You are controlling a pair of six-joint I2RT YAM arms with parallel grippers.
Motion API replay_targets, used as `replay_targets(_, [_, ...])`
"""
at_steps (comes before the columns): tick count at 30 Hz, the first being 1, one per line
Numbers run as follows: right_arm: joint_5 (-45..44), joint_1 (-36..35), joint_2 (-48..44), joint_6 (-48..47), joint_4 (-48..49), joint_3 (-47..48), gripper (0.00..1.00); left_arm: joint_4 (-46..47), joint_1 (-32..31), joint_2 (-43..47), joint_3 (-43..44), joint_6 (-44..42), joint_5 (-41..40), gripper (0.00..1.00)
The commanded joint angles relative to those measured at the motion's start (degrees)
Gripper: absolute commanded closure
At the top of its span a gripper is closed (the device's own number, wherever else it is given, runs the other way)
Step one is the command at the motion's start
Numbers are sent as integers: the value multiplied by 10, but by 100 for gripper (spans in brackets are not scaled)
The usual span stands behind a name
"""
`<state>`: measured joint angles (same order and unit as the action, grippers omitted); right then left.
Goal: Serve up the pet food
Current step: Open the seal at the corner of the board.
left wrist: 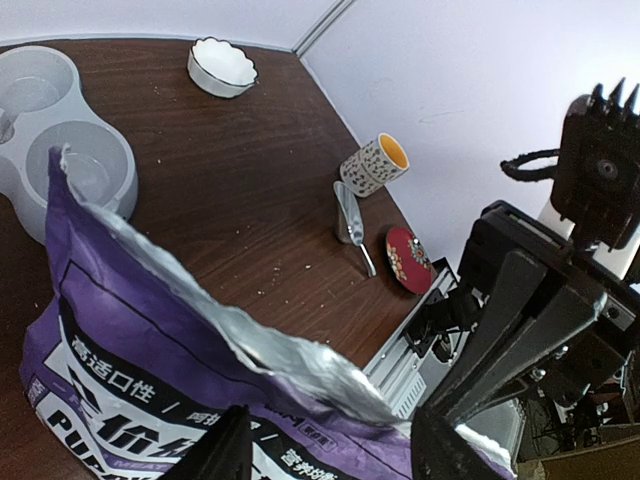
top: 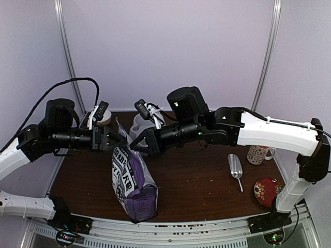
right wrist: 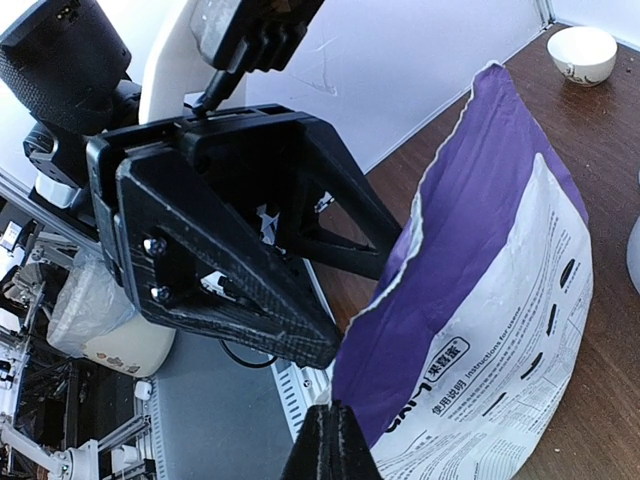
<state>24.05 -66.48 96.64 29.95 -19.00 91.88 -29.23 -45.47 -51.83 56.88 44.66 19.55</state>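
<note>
From above, my two arms meet over the left part of the table [top: 196,181]. The purple pet food bag [top: 133,181] stands there on its base, top torn open. My left pincer [top: 115,139] sits at the left side of the bag's mouth and my right pincer [top: 135,145] at the right side. A metal scoop [top: 235,166], a patterned mug [top: 258,154] and a red plate [top: 268,190] sit off to the right, all well apart from the bag.

From my left wrist, my left fingers [left wrist: 228,450] stand parted with the bag's printed face between them (I cannot tell whether either pad touches it). Silver lining shows along the ragged rim. My right pincer comes in from the right with its tips together at that rim. Beyond the bag are a grey double bowl [left wrist: 60,150] and, in the far corner, a white scalloped bowl [left wrist: 222,66]. A few crumbs [left wrist: 275,268] dot the wood.

From my right wrist, my right pincer is closed tight on the bag's torn edge, low in the view. The left pincer is just beside it, jaws apart. The kibble itself is hidden inside the bag in every view.
</note>
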Motion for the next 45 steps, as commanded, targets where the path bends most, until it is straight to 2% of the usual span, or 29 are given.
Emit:
replay_targets(1, [9, 2, -1, -5, -6, -15, 100, 41, -5, -11, -1, -10, 13, 41])
replay_targets(11, [13, 2, -1, -6, 3, -28, 100, 52, -10, -31, -4, -13, 15, 38])
replay_targets(20, [17, 6, -3, -3, 14, -43, 100, 62, -11, -51, 1, -14, 20, 43])
replay_targets(23, [17, 6, -4, -2, 16, -44, 100, 62, -11, -52, 1, -14, 21, 51])
replay_targets(27, [8, 6, -4, -2, 12, -46, 100, 62, -11, -44, -2, -11, 20, 55])
replay_targets(36, [-9, 17, -19, 9, 12, -64, 100, 53, -11, -20, -2, -13, 17, 47])
replay_targets(45, [-10, 19, -22, 14, 15, -63, 100, 53, -17, -25, -1, -21, 35, 47])
